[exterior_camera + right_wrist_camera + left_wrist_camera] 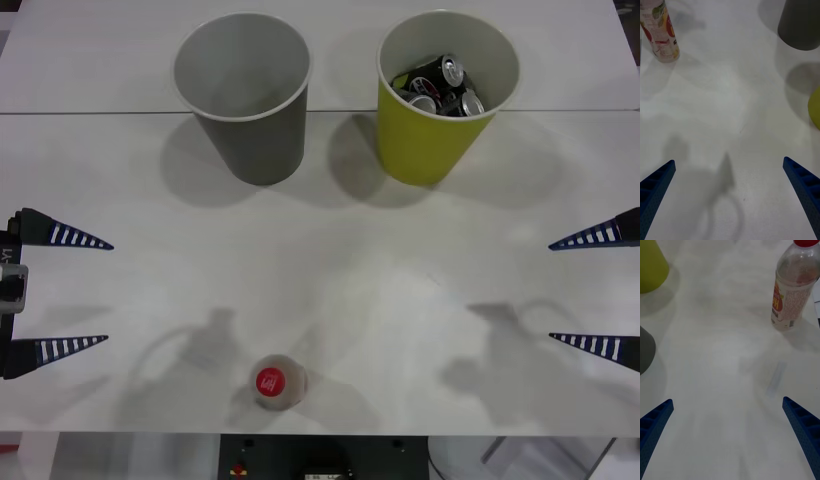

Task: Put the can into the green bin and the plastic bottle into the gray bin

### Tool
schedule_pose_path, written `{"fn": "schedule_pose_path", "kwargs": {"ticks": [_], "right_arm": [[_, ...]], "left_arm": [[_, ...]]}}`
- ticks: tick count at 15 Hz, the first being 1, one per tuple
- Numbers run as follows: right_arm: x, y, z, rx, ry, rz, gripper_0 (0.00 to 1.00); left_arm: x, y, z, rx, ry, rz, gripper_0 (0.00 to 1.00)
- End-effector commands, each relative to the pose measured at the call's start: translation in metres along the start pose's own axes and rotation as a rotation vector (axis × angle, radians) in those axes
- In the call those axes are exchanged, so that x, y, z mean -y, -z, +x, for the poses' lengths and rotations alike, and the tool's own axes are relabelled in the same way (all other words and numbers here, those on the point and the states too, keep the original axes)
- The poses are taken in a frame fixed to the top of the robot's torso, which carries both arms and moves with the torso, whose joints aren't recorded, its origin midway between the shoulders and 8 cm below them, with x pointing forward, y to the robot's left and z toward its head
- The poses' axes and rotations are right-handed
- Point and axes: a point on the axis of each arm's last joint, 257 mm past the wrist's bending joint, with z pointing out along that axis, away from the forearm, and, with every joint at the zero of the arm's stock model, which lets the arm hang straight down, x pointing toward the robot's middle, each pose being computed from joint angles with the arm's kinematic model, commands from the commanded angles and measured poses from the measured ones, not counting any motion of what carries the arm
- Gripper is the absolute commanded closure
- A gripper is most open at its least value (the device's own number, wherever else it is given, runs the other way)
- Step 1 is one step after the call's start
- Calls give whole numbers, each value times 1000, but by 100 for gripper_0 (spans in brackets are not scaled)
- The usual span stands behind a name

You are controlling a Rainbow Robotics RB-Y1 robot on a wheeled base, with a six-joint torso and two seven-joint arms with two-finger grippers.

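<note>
The plastic bottle [274, 381] stands upright near the table's front edge, its red cap facing up; it also shows as the bottle [792, 288] and the bottle [660, 33] in the wrist views. The gray bin [243, 95] stands at the back left, with nothing visible inside. To its right, the green bin [445, 95] holds several dark cans [440, 85]. My left gripper [75, 293] hovers open at the left edge, well left of the bottle. My right gripper [585, 290] hovers open at the right edge. Neither holds anything.
The white table [330, 290] has a seam running across it behind the bins. Wide bare surface lies between the two grippers and in front of the bins. The table's front edge runs just below the bottle.
</note>
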Motion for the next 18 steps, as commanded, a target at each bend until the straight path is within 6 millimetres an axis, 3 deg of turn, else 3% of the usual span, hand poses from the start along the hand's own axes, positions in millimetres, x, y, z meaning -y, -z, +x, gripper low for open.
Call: {"fn": "schedule_pose_path", "kwargs": {"ticks": [1,2,4,7,13,18], "right_arm": [[0,0,0,0,0,0,0],[0,0,0,0,0,0,0],[0,0,0,0,0,0,0],[0,0,0,0,0,0,0],[0,0,0,0,0,0,0],[0,0,0,0,0,0,0]], "left_arm": [[0,0,0,0,0,0,0],[13,-2,13,-7,56,6,0],[14,1,18,2,80,-12,0],[16,0,16,10,78,-9,0],[42,-21,2,98,102,28,0],[61,-41,6,191,85,22,0]]}}
